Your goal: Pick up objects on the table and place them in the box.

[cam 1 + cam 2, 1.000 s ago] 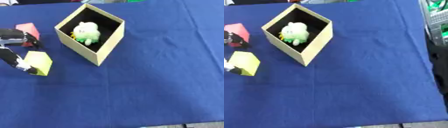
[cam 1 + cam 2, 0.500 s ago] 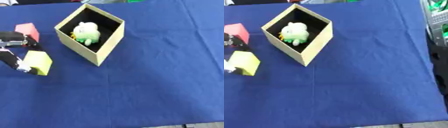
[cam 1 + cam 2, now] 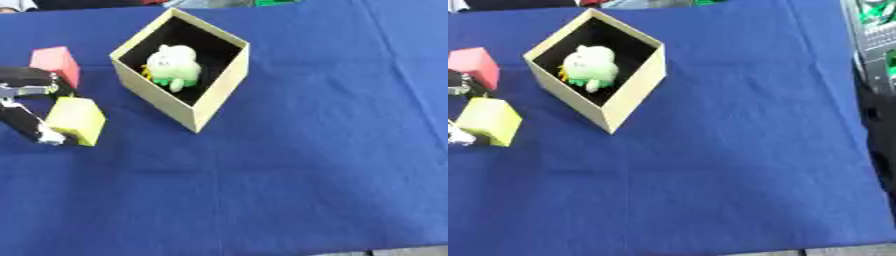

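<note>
- Left eye view: the left hand [image 3: 31, 107] sits at the left edge, mid-height, with its fingers set around the yellow block [image 3: 76, 120]. One dark finger runs down the block's left side to a pale tip at the bottom corner, and another part sits above it. So it's closed around the block, pinching it from the side.
- Compared with a second ago the block has barely moved, and the hand has just snugged in closer around it. My read is that the grasp is done or nearly done and the lift hasn't started.
- The box [image 3: 216, 85] is in the upper middle of the frame. It looks like tan cardboard, open on top, dark inside and turned like a diamond. The green-and-white plush toy [image 3: 171, 64] is already in it, soft and rounded.
- The red block [image 3: 56, 63] sits just above the hand at upper left, still on the table. It's a plain cube with a matte look.
- Right eye view: same scene shifted over, with only a sliver of the left hand showing at the left edge beside the yellow block, which has flat faces and crisp edges.
- The table [image 3: 737, 165] has a dark blue cloth with faint fold creases.
- The right hand doesn't show in either view.
- Two blocks left to go, by my count.
</note>
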